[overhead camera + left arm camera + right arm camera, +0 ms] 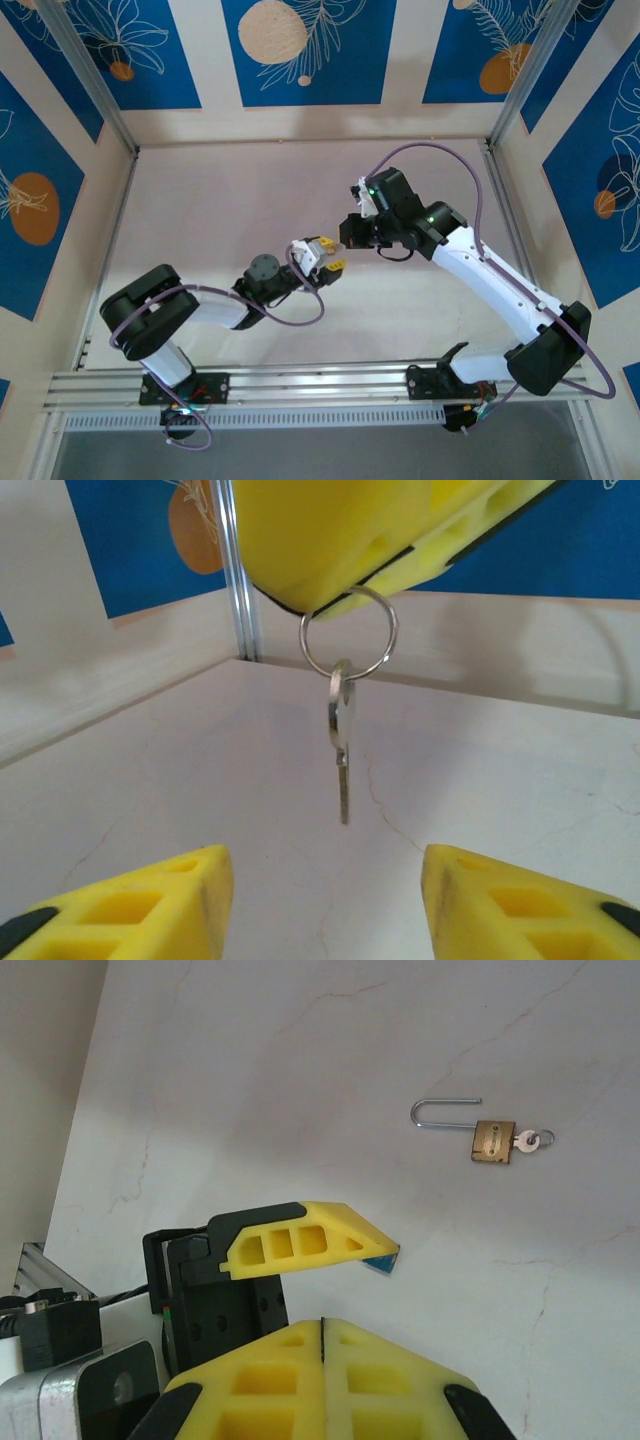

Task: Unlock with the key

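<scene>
The key [341,750] hangs straight down, edge-on, from a key ring [303,645]. It is clear of the desk [130,810] and directly beneath the right gripper [340,598], whose yellow fingers are clenched on the ring's upper arc. The key dangles just ahead of the left gripper [325,880], in line with the gap between its two fingers. Those fingers stand apart and touch neither key nor ring, so that gripper is released. Seen from above, the two grippers come nearly tip to tip. Well apart from the right gripper's closed tips, a brass padlock [493,1142] lies flat on the desk. One leg of its silver shackle [450,1101] looks free of the body, and a second small key [525,1141] sticks out of the body's end
</scene>
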Robot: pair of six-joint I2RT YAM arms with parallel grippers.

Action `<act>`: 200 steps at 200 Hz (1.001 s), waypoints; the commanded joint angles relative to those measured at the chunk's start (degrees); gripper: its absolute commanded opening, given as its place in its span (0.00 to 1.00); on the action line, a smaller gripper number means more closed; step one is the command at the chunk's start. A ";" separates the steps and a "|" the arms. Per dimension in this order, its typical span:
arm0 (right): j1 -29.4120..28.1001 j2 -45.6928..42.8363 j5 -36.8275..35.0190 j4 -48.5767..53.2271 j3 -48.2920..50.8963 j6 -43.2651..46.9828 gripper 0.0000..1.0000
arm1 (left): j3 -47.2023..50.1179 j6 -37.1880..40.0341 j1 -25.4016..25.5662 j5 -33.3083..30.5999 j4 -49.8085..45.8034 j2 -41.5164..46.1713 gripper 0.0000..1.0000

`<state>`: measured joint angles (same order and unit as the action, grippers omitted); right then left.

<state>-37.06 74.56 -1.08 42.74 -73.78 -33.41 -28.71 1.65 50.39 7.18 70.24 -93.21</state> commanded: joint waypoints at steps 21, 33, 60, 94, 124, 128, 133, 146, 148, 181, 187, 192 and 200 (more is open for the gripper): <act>0.58 -2.08 1.76 -0.45 2.97 -1.39 0.00 | -1.09 -2.09 0.36 0.92 6.75 -0.83 0.43; 0.79 -2.31 1.86 -0.79 3.55 -1.49 0.00 | -1.06 -2.50 0.41 1.58 6.84 -0.83 0.40; 1.18 -2.95 1.81 -1.17 4.07 -1.73 0.00 | -0.88 -3.00 0.46 2.74 6.48 -1.08 0.35; 1.62 -3.62 1.83 -0.99 3.98 -1.48 0.00 | -0.29 -3.39 0.50 3.63 6.23 -1.16 0.25; 1.72 -3.94 3.22 -1.65 4.27 -1.93 0.00 | -0.38 -3.40 0.68 3.85 6.22 -1.25 0.25; 1.78 -3.98 3.35 -1.74 4.37 -1.96 0.00 | -0.45 -3.36 0.83 3.89 6.18 -1.29 0.25; 1.80 -4.00 3.55 -1.87 4.35 -2.07 0.00 | -0.47 -3.41 0.77 3.89 6.20 -1.39 0.26; 1.81 -3.90 3.89 -1.99 4.56 -2.14 0.00 | -0.71 -3.40 0.92 3.81 6.22 -1.60 0.26; 1.77 -3.90 3.89 -2.03 4.53 -2.18 0.00 | -0.79 -3.39 0.91 3.74 6.23 -1.62 0.26; 1.79 -4.00 4.07 -2.31 5.16 -2.37 0.00 | -0.81 -3.50 1.09 3.54 6.84 -1.88 0.22; 1.86 -3.99 4.22 -2.39 5.21 -2.37 0.00 | -0.81 -3.49 1.20 3.70 6.78 -1.89 0.20; 1.84 -3.99 4.35 -2.47 5.36 -2.37 0.00 | -0.82 -3.54 1.20 3.80 6.80 -1.87 0.19; 1.89 -3.96 4.42 -2.58 5.55 -2.45 0.00 | -0.82 -3.58 1.11 3.98 6.93 -1.91 0.15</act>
<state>-35.48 71.50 1.58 40.82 -69.41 -35.07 -28.77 -1.23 50.89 10.02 74.28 -94.37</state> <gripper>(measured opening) 0.064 0.190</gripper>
